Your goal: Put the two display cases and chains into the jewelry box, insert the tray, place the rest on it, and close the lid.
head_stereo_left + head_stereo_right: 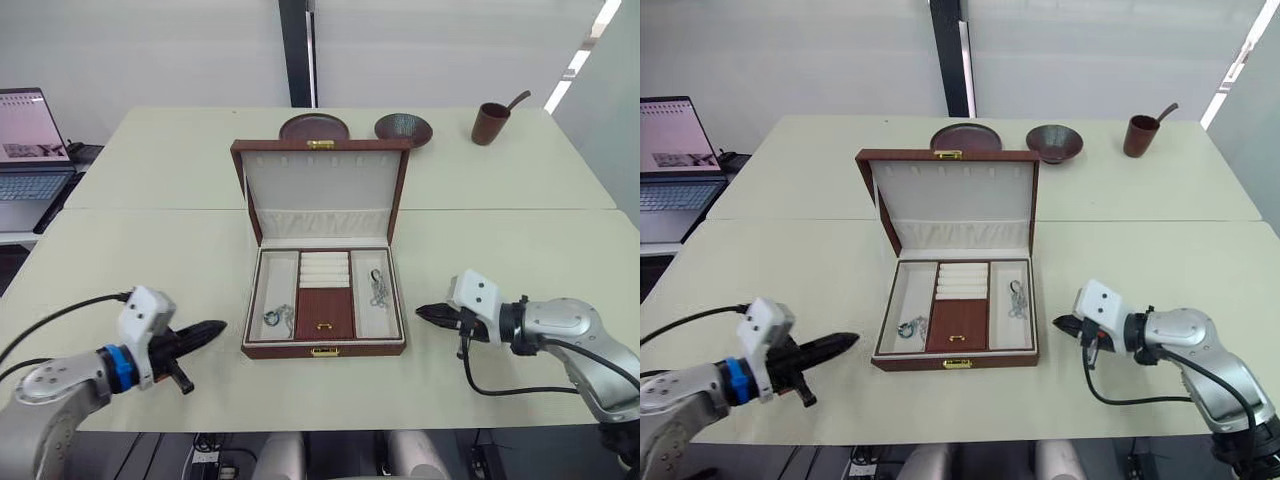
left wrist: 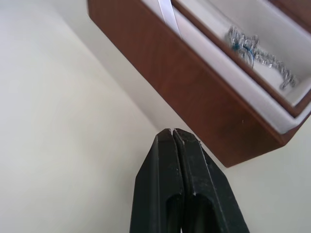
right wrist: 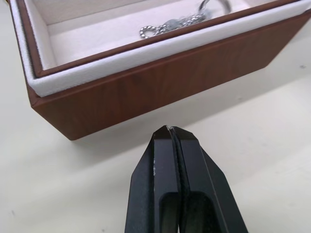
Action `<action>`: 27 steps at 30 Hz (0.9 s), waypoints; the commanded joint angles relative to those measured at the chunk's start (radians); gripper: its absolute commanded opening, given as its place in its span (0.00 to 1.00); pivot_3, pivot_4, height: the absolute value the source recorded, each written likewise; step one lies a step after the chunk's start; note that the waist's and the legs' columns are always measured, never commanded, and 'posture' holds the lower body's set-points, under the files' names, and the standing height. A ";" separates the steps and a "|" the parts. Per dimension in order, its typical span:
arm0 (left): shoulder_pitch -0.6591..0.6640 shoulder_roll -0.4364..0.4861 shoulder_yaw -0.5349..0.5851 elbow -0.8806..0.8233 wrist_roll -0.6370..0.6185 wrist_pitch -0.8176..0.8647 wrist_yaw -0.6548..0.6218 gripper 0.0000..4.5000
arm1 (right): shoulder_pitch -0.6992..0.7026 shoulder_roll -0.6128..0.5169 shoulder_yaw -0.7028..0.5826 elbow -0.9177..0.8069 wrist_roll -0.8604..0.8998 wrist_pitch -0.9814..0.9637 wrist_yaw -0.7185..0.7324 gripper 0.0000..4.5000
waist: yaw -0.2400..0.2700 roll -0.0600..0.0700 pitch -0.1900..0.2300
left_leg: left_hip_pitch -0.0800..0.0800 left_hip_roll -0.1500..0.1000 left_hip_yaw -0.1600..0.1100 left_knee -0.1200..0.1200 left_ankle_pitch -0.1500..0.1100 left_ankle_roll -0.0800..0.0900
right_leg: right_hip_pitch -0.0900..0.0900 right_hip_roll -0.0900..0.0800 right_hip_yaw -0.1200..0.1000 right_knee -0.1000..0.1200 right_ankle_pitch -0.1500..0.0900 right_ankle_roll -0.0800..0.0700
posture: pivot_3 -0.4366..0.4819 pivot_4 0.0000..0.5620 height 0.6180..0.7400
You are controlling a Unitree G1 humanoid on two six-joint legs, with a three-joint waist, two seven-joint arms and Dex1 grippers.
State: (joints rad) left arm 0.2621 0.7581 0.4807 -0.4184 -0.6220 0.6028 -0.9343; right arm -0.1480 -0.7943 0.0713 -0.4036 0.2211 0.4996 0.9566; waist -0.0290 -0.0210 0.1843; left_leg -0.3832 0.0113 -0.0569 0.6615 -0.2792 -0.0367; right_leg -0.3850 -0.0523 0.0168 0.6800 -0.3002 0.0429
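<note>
1. Jewelry box sits mid-surface, front clasp toward the robot. Lid stands open and upright, cream lining showing.
2. Tray is seated inside the box: ring-roll slots at the back, brown panel with gold pull at the front, a cream compartment on each side.
3. Left compartment holds a chain cluster with a small ring. Right compartment holds another chain.
4. Left gripper is low over the surface, left of the box's front corner, fingers clenched together, grasping nothing.
5. Right gripper is just right of the box's side wall, apart from it, fingers pressed together, empty.
6. Far edge: brown plate, dark bowl, brown cup. Laptop off to the left.
</note>
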 commanded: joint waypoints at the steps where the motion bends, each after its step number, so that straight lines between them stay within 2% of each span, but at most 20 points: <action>1: 0.007 0.003 0.135 -0.104 -0.146 -0.012 -0.049 0.00 | -0.084 -0.014 -0.092 0.029 0.032 -0.051 -0.004 0.00 | -0.001 0.000 0.000 | 0.000 0.000 0.000 0.000 0.000 0.000 | 0.000 0.000 0.000 0.000 0.000 0.000 | 0.48 0.27 0.95; 6: 0.079 0.000 0.265 -0.275 -0.311 0.021 -0.024 0.00 | -0.242 0.008 -0.119 0.153 0.022 -0.050 -0.055 0.00 | -0.003 0.000 0.000 | 0.000 0.000 0.000 -0.001 0.000 0.000 | 0.000 0.000 0.001 0.000 0.000 0.000 | 0.48 0.27 0.95; 12: 0.096 -0.022 0.318 -0.404 -0.481 -0.013 0.065 0.00 | -0.501 0.116 -0.077 0.374 -0.023 0.053 -0.206 0.00 | -0.002 0.000 0.000 | 0.001 0.000 0.001 0.000 0.000 0.000 | 0.000 0.000 0.001 0.000 0.000 0.000 | 0.48 0.27 0.95; 19: 0.113 -0.024 0.328 -0.457 -0.555 -0.053 0.142 0.00 | -0.743 0.237 -0.045 0.665 -0.051 0.008 -0.242 0.00 | -0.003 0.001 0.000 | 0.000 0.000 0.002 0.000 0.000 0.000 | -0.001 0.000 0.002 0.000 0.000 0.000 | 0.48 0.27 0.95; 27: 0.167 -0.038 0.333 -0.474 -0.562 -0.108 0.157 0.00 | -0.917 0.314 -0.049 0.934 -0.022 -0.105 -0.139 0.00 | -0.003 0.001 0.000 | 0.000 0.000 0.004 -0.001 0.000 0.000 | -0.001 0.001 0.001 0.000 0.000 -0.001 | 0.48 0.27 0.95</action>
State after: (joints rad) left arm 0.4227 0.7211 0.7912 -0.8683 -1.1762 0.5205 -0.7758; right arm -1.0365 -0.4794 0.0402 0.5207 0.1802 0.4334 0.7845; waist -0.0323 -0.0201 0.1846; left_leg -0.3833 0.0114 -0.0523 0.6609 -0.2791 -0.0368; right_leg -0.3859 -0.0513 0.0184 0.6801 -0.3001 0.0423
